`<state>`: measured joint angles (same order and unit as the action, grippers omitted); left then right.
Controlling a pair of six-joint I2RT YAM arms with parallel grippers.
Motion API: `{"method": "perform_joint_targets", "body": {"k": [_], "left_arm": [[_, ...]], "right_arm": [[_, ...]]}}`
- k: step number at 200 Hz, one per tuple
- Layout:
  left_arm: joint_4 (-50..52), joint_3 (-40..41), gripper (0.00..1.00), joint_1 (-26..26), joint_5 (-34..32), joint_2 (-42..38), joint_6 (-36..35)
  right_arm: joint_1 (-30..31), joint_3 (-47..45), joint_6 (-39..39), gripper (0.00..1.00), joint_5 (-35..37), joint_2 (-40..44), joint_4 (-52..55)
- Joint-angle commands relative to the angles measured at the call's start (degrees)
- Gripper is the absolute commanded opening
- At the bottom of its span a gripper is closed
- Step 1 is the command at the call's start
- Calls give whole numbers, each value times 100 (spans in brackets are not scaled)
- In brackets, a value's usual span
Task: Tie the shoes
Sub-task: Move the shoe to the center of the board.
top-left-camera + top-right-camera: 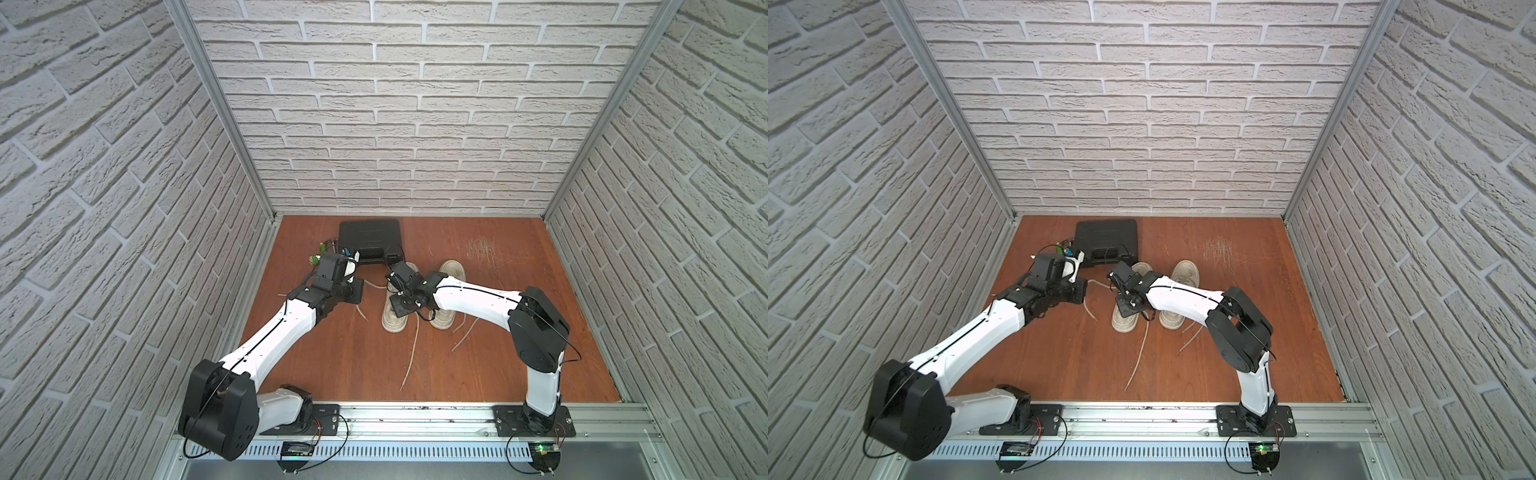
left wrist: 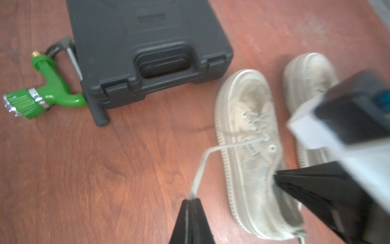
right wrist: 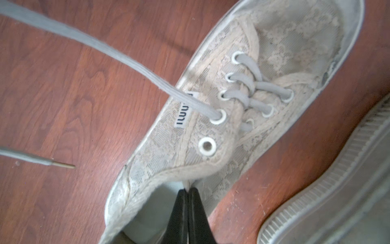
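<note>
Nearest the arm bases, loose laces (image 1: 412,357) trail across the wooden floor (image 1: 332,365). Beyond them, mid-floor, stand the left-side shoe (image 1: 392,322) and the right-side shoe (image 1: 453,270), side by side, toes toward the back wall. The right gripper (image 3: 188,191) reaches over the left-side shoe; its jaws are pressed together on the fabric rim of that shoe's opening. Just beside the same shoe, the left gripper (image 2: 191,200) pinches the held lace (image 2: 200,171), which runs out sideways from an upper eyelet. Farther back, a black case (image 1: 369,239) lies flat, near the left-side shoe's toe. A green spray nozzle (image 2: 42,93) lies on the floor, beside the case's corner.
</note>
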<state>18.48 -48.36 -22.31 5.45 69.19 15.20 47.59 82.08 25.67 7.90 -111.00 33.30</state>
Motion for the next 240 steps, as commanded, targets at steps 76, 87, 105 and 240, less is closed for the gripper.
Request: {"method": "perform_joint_targets", "body": {"k": [76, 87, 105, 240], "left_arm": [[187, 95, 0, -139, 1225, -671, 53], [206, 77, 0, -126, 1360, -672, 179], [324, 0, 0, -129, 1483, -642, 443], [-629, 110, 0, -67, 2317, -490, 1778]], "right_arm": [[387, -366, -468, 22, -174, 646, -131], [380, -536, -644, 36, -217, 913, -328], [346, -868, -954, 53, -341, 1366, -740], [324, -1704, -732, 14, -2214, 1459, -3881]]}}
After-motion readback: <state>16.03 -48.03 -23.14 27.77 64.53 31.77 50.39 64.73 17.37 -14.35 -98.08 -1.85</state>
